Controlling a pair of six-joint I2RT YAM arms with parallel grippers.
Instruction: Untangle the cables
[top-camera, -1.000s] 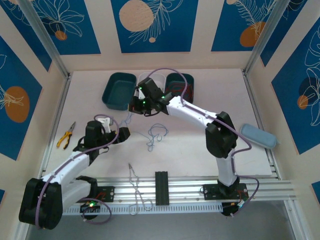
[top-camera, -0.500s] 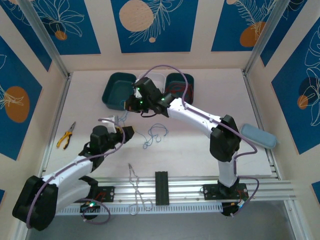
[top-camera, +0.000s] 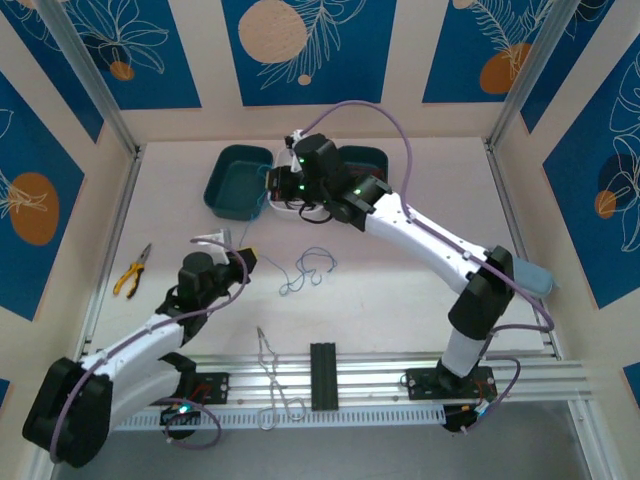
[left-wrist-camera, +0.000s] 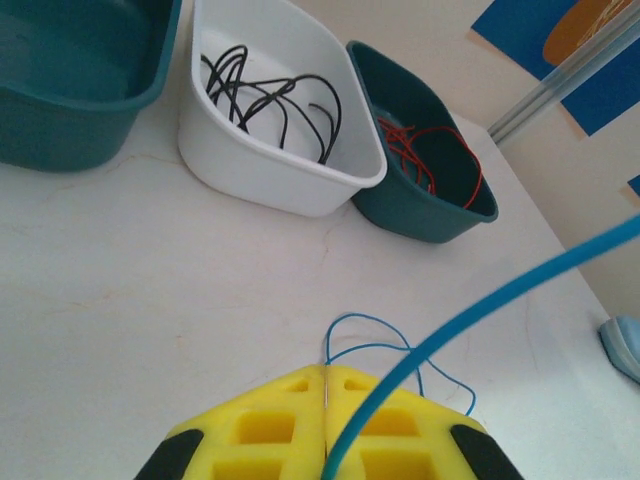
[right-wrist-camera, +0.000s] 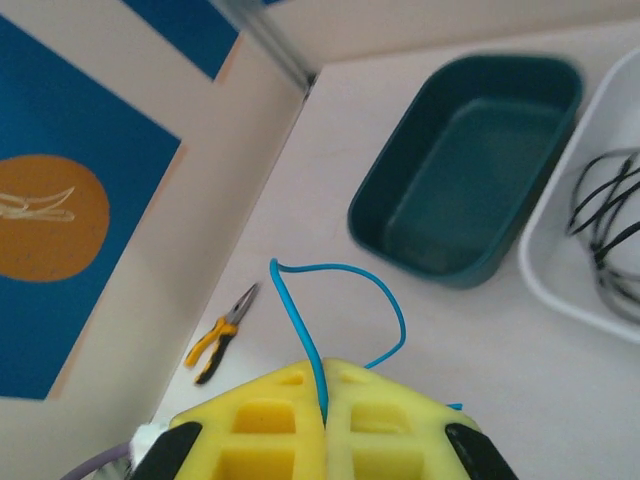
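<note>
Left fingers (left-wrist-camera: 310, 385): yellow pads pressed together, pinching the thin blue cable (left-wrist-camera: 480, 300), which leaves the seam and runs up to the right.
Right fingers (right-wrist-camera: 308, 378): yellow pads closed on a blue strand that arcs in a loop beyond them.
Blue cable, loose part: lies in open loops on the white bench (top-camera: 400, 270), near the middle, on the near side of the trays.
Thin black cables (left-wrist-camera: 270, 95): coiled in the white plastic tray (left-wrist-camera: 250, 170), middle of the far row.
Thin red cables (left-wrist-camera: 435, 160): in the dark teal tray (left-wrist-camera: 400, 215) just right of it.
Second teal tray (right-wrist-camera: 440, 265): left of the white one.
Yellow-handled pliers (top-camera: 132, 270): on the bench, far left.
</note>
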